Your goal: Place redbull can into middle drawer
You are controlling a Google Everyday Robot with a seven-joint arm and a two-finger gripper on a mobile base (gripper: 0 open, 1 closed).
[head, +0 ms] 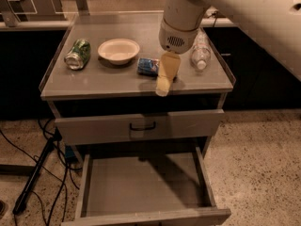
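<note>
Your gripper (162, 88) hung above the cabinet top (94, 81), close beside the redbull can (146, 66).

The redbull can lay on its side between the bowl (118, 51) and the clear bottle (201, 51), its right end hidden behind your gripper. You could not tell whether the gripper was parted or closed, nor whether it touched the can. Below, the middle drawer (141, 185) stood pulled out under a shut drawer front (188, 124).
</note>
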